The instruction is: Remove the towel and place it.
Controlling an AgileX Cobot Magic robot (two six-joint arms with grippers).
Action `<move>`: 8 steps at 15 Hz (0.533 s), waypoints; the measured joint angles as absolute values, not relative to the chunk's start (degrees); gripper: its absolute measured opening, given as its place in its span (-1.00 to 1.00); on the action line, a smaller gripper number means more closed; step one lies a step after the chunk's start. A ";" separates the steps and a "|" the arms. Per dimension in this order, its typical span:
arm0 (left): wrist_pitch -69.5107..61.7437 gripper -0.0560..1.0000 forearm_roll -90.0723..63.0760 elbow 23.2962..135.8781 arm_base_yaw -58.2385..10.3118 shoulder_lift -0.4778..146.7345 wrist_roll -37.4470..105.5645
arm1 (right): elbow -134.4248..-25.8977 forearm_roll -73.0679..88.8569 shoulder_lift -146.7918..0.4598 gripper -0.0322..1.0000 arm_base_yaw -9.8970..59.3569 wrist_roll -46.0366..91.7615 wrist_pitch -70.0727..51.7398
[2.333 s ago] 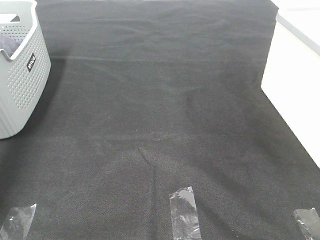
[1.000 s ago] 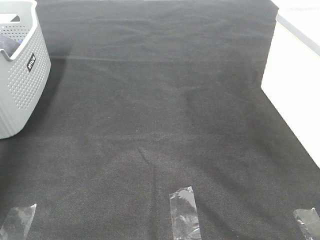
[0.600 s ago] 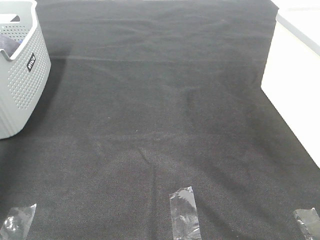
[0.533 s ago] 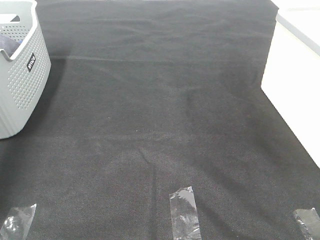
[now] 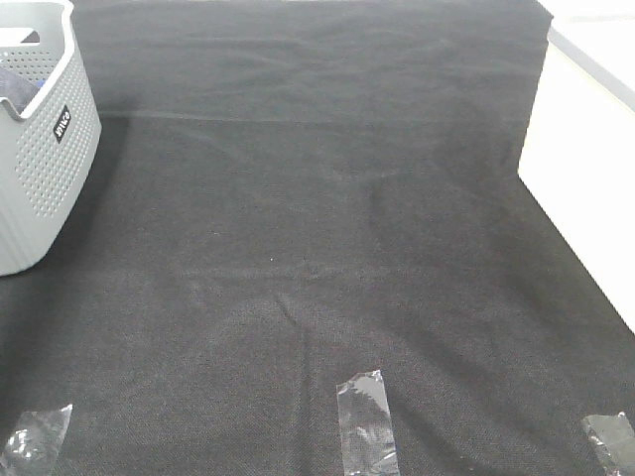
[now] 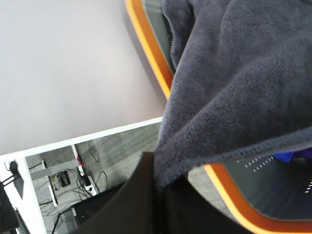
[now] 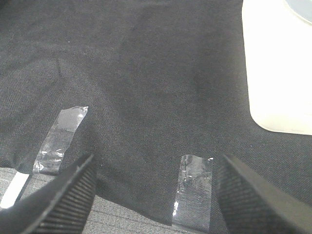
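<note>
The towel is greyish-purple terry with a stitched hem and fills much of the left wrist view. My left gripper is shut on its hem edge, and the cloth hangs from the dark fingers. In the high view only a small dark patch of the towel shows inside the grey perforated basket at the far left. Neither arm appears in that view. My right gripper stands open low over the black table cloth, with nothing between its ribbed fingers.
Clear tape strips lie along the near edge of the black table cloth. A white surface borders it on the right. Behind the towel in the left wrist view runs an orange-rimmed grey object.
The dark patch of towel seen in the basket has shifted slightly. Nothing else in the high view has moved.
</note>
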State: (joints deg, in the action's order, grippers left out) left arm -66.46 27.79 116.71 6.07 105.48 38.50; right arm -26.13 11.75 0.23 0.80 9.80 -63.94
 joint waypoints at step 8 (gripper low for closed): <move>-66.86 -0.89 29.22 116.71 -4.81 94.82 38.33 | -26.13 11.75 0.23 0.40 0.80 9.80 -63.94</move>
State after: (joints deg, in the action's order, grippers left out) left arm -66.86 29.22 116.71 -4.81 94.82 38.33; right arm -26.13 11.75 0.23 0.80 9.80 -63.94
